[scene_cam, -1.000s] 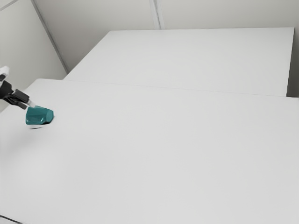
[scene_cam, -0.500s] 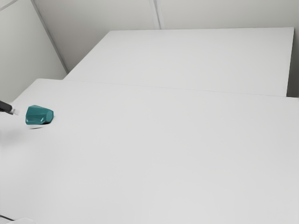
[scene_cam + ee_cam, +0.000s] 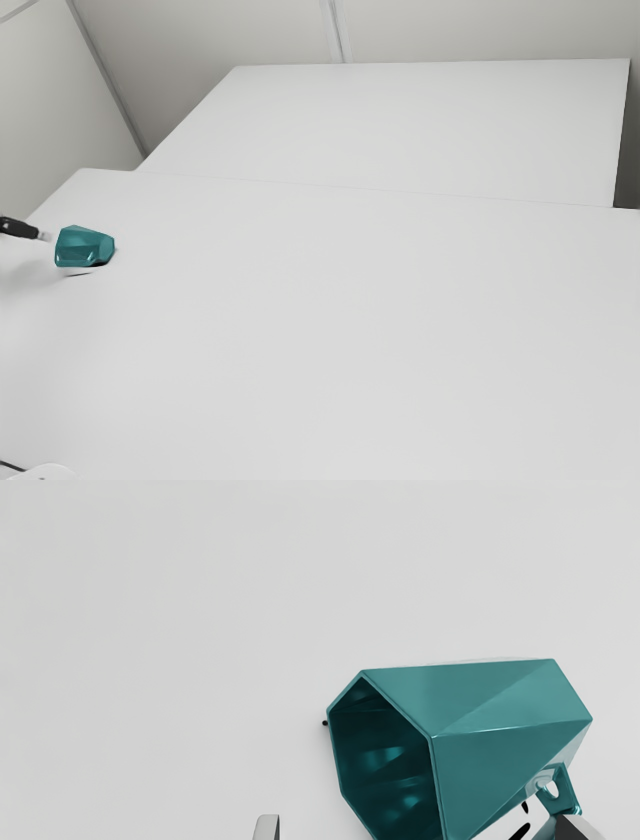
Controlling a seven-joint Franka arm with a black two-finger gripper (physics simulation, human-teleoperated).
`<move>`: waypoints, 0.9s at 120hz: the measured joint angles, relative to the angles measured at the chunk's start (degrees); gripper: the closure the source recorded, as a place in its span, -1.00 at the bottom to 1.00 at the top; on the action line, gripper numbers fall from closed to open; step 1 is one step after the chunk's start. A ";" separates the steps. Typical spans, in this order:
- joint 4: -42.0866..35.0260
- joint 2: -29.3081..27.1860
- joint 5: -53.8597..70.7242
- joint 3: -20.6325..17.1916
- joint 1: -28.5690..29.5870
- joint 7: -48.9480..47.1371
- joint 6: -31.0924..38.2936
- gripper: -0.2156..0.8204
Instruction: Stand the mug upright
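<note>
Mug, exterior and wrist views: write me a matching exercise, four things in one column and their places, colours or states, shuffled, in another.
Things
1. Mug
2. Mug's handle
3. Gripper
4. Tabletop

Places, colours, states
A. Open, its jaws apart
B. Pale, nearly white
C. Lying on its side
D. Close to one fingertip in the wrist view

Right pairs: 1-C, 2-D, 3-A, 4-B
</note>
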 joint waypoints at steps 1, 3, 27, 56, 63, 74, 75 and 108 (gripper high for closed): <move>0.18 0.19 -0.07 -0.27 0.11 0.06 0.22 -0.58; 0.49 0.51 -0.20 -0.74 0.32 0.19 0.64 -0.58; 1.89 2.85 -1.12 -3.64 1.47 1.40 3.70 -0.58; 0.83 3.03 -2.74 -10.62 5.97 2.24 0.54 -0.58; 0.12 3.08 -3.67 -10.98 6.70 2.21 -0.74 -0.58; -1.35 3.10 -5.30 -11.10 7.54 2.13 -2.23 -0.58; -1.47 3.10 -5.46 -11.09 7.63 2.13 -2.33 -0.58; -2.05 4.80 -8.74 -11.16 8.97 1.93 -5.69 -0.53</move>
